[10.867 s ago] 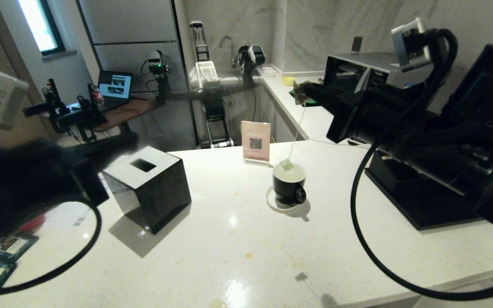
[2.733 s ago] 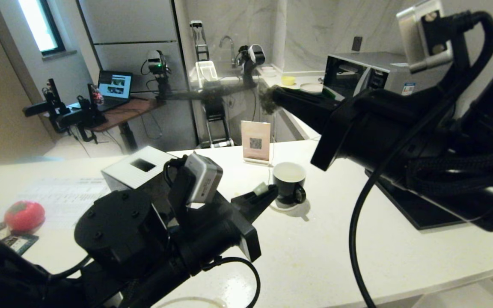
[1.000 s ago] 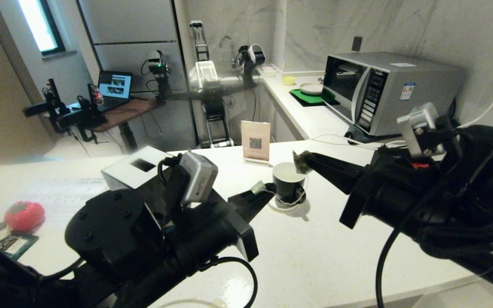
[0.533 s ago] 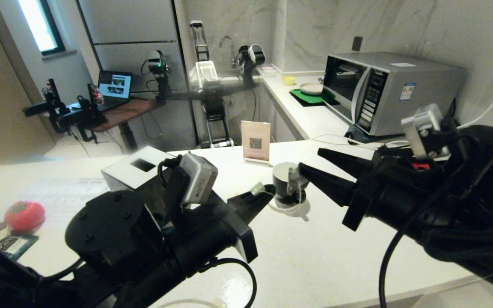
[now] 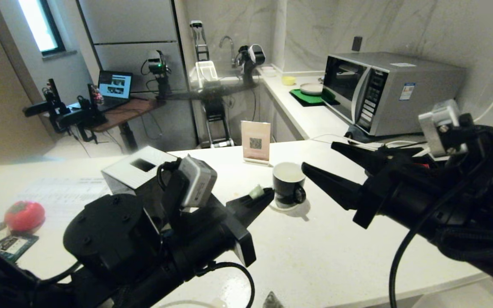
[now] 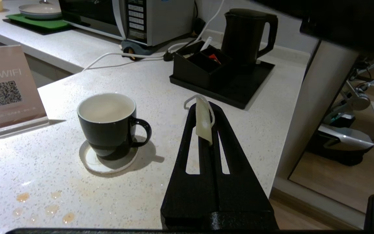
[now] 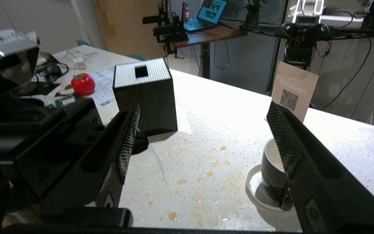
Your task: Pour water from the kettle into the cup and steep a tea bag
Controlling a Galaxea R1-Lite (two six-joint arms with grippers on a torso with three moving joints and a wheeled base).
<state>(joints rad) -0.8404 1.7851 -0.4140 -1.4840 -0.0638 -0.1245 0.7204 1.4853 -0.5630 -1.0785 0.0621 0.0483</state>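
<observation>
pinching the pale tag [image 6: 204, 121] and a loop of string, the left gripper [image 5: 260, 196] sits shut left of the cup [image 5: 288, 185] at frame centre, likely so the tag stays out; the right gripper [image 5: 340, 164] gapes empty beside the cup; the kettle [image 6: 246, 35] waits upper right of the left wrist view

The right claw [image 7: 200, 143] stands with its 2 ribbed fingers [image 7: 127, 143] spread wide and nothing between them. The cup [image 7: 273, 177] sits on a round white coaster [image 7: 255, 191] just beside the far finger, partly hidden behind it. In the gap between the fingers the white speckled desk [image 7: 226, 120] shows amber droplets [image 7: 187, 180]. Beyond the near finger stands a black cube with a white slotted top [image 7: 144, 94], and past it a red tomato-shaped object [image 7: 82, 84]. A QR sign [image 7: 292, 92] stands upright beyond the far finger's tip. The left arm's black body [image 7: 28, 136] fills the near side.
</observation>
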